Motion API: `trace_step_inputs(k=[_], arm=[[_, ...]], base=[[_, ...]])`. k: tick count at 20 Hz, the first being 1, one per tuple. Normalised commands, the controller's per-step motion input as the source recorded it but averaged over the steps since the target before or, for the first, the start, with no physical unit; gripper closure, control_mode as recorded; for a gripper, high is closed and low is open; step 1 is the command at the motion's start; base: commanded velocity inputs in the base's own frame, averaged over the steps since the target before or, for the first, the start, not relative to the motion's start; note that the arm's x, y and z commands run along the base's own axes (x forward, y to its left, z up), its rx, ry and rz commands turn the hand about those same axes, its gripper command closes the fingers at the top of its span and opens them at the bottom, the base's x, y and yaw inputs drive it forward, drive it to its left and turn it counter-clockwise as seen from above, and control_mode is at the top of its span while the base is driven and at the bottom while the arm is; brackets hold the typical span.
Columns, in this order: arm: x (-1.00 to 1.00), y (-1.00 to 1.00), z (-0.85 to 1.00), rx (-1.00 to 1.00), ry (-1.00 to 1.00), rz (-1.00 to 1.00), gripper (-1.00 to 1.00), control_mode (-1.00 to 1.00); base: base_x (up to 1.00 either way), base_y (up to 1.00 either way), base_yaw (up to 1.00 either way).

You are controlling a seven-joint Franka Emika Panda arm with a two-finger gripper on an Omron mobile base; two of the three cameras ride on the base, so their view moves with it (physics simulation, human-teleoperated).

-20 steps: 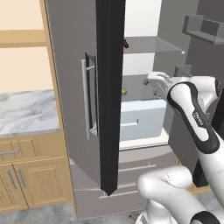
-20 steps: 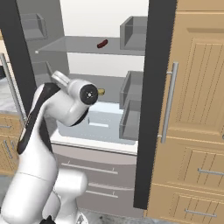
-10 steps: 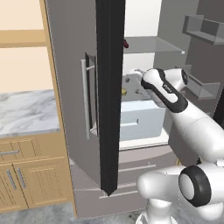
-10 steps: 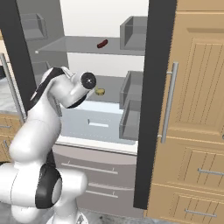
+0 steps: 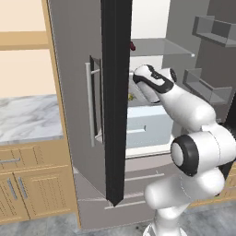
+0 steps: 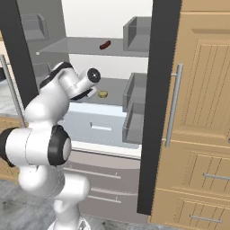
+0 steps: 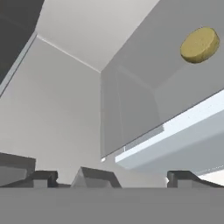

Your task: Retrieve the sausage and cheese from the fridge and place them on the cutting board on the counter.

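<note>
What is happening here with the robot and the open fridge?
The robot arm reaches into the open fridge. Its gripper is open and holds nothing. The sausage lies on the upper shelf. A yellow piece, probably the cheese, sits on the shelf below, near the hand. Neither has been picked up yet.

A home kitchen: a tall grey fridge (image 6: 96, 96) stands open among light wooden cabinets (image 6: 197, 112), with a veined marble counter (image 5: 25, 117) over drawers with slim metal handles beside it
</note>
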Motion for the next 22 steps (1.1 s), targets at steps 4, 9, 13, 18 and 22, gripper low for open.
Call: trace_step_inputs(k=[4, 9, 13, 18, 22], arm=[[0.34, 0.33, -0.33, 0.06, 0.1, 0.0, -1.0, -1.0], [0.04, 0.33, -0.17, 0.07, 0.05, 0.02, -1.0, -1.0], [-0.09, 0.31, -0.01, 0.07, 0.0, 0.05, -1.0, -1.0], [-0.34, 0.37, 0.0, 0.04, 0.0, 0.07, -1.0, -1.0], [-0.91, 0.38, 0.0, 0.01, 0.0, 0.1, -1.0, -1.0]], base=[[0.0, 0.0, 0.0], [0.0, 0.0, 0.0], [0.0, 0.0, 0.0], [0.0, 0.0, 0.0], [0.0, 0.0, 0.0]])
